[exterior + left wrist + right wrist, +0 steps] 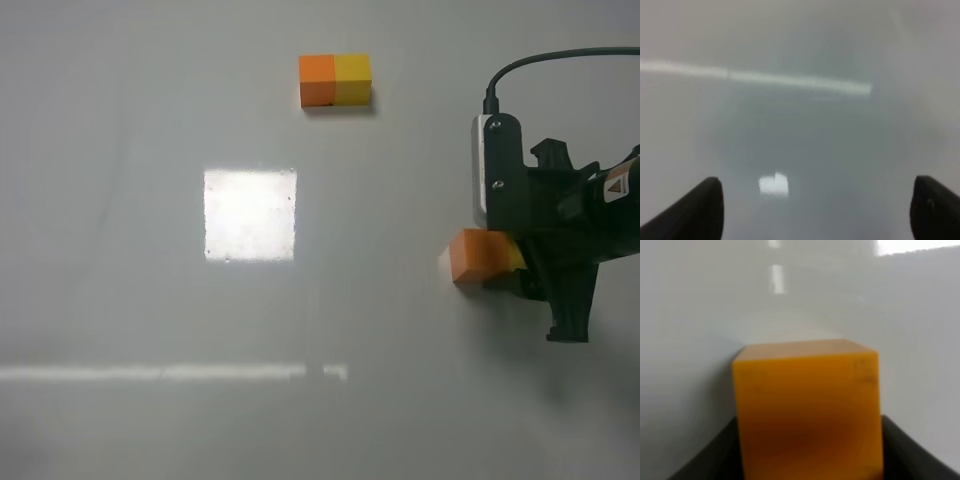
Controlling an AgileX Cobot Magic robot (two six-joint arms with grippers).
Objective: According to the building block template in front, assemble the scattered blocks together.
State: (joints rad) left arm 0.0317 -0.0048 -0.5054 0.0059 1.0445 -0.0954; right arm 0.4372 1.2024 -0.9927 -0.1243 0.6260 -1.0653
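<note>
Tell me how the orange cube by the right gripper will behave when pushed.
The orange cube likely slides, not rolls: flat faces, as wide as tall. Crisp edges suggest it is rigid. The glossy table may let it skid.

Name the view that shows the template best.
Exterior high: the template lies whole and sharp there, orange half on the left, yellow half on the right. Left wrist shows only bare table. Right wrist is mostly filled by a close cube, with no template either.

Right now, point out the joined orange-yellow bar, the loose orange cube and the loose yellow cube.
joined orange-yellow bar [335,80]: high view, centre seam.
loose orange cube [478,256]: high view, top face.
loose yellow cube [516,259]: high view, exposed corner.
</note>
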